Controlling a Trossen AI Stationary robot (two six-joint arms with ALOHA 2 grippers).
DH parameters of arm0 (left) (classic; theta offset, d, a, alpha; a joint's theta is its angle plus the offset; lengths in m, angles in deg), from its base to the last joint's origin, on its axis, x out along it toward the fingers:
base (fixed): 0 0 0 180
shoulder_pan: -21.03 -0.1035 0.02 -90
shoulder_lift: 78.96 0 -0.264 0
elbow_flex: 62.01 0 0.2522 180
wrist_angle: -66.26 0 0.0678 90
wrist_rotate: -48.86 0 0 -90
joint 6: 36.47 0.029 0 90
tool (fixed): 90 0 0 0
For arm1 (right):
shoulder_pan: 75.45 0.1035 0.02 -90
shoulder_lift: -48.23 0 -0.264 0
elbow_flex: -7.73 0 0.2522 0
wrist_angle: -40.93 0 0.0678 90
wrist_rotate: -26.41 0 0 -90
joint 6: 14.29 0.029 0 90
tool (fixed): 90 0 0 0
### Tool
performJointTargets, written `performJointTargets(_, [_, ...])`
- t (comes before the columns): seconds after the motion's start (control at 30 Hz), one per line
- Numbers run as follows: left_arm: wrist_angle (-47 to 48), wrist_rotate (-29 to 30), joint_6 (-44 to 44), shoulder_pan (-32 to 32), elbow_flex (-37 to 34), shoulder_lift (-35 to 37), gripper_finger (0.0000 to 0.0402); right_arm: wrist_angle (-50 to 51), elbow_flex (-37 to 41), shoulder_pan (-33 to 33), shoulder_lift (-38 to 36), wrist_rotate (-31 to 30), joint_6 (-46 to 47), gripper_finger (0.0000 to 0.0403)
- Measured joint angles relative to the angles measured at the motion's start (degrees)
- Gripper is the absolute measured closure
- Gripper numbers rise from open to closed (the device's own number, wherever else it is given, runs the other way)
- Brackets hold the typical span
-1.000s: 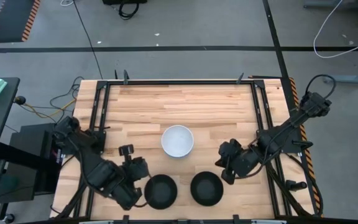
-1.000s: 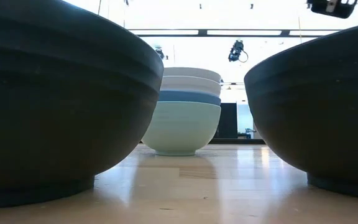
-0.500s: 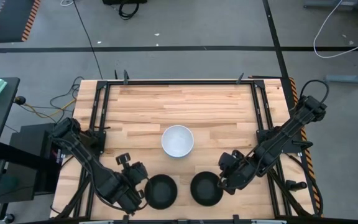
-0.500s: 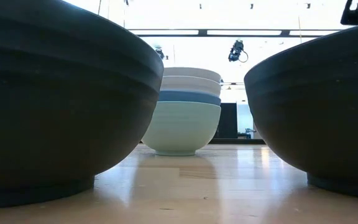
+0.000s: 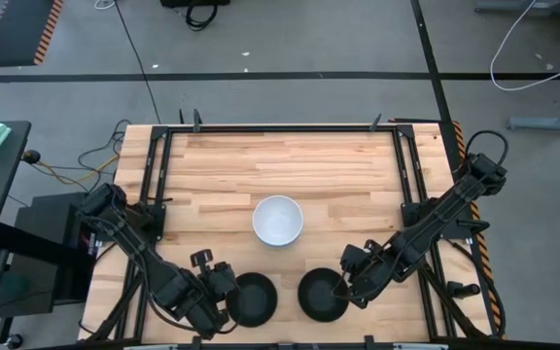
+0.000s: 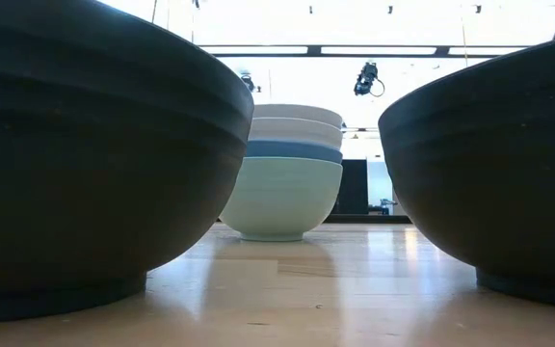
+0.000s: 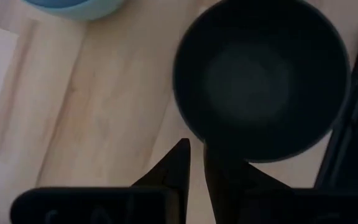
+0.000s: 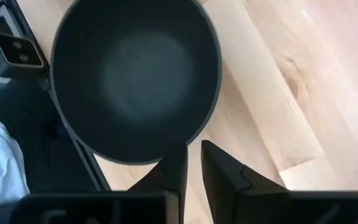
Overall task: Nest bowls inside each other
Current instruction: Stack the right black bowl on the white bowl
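Stack of four bowls (image 5: 278, 221) sits mid-table (image 5: 338, 165): mint at bottom, blue, two white above. Left black bowl (image 5: 253, 297) and right black bowl (image 5: 321, 295) rest near the front edge. Left gripper (image 7: 194, 163) hovers above its bowl's rim, fingers narrowly parted; right gripper (image 8: 193, 158) likewise, apparently not yet clamped.

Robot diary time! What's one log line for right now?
left gripper: above left black bowl rim | right gripper: above right black bowl rim | stack: four nested
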Motion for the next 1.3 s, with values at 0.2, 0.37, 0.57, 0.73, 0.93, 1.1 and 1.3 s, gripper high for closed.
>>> performJointTargets(0.2, [-1.8,-1.6,0.4,-0.2,0.0,0.0,0.0338,-0.1,0.0,-0.1,1.6,0.5,0.1,0.0323])
performJointTargets(0.37, [-2.5,-1.6,0.4,-0.2,0.0,0.0,0.033,-0.1,0.0,-0.7,2.9,0.5,-0.2,0.0311])
performJointTargets(0.57, [-4.9,-1.8,0.8,-0.1,0.0,0.0,0.0322,-0.1,0.0,-2.0,5.4,2.9,-1.0,0.0307])
performJointTargets(0.73, [-5.4,-1.8,0.9,-0.1,0.0,-0.5,0.0318,-0.2,0.0,-2.6,5.8,3.1,-1.9,0.0307])
performJointTargets(0.93, [-5.5,-2.0,2.0,-0.1,0.0,-1.8,0.0316,-1.5,0.0,-2.7,6.1,2.9,-2.0,0.0307])
performJointTargets(1.1, [-5.5,-2.1,2.0,-0.1,0.0,-1.8,0.0315,-3.2,0.0,-2.7,7.6,2.9,-3.2,0.0308])
performJointTargets(1.3, [-5.8,-2.0,2.0,-0.1,0.0,-1.8,0.0318,-4.6,0.0,-3.0,10.0,3.2,-4.1,0.0308])
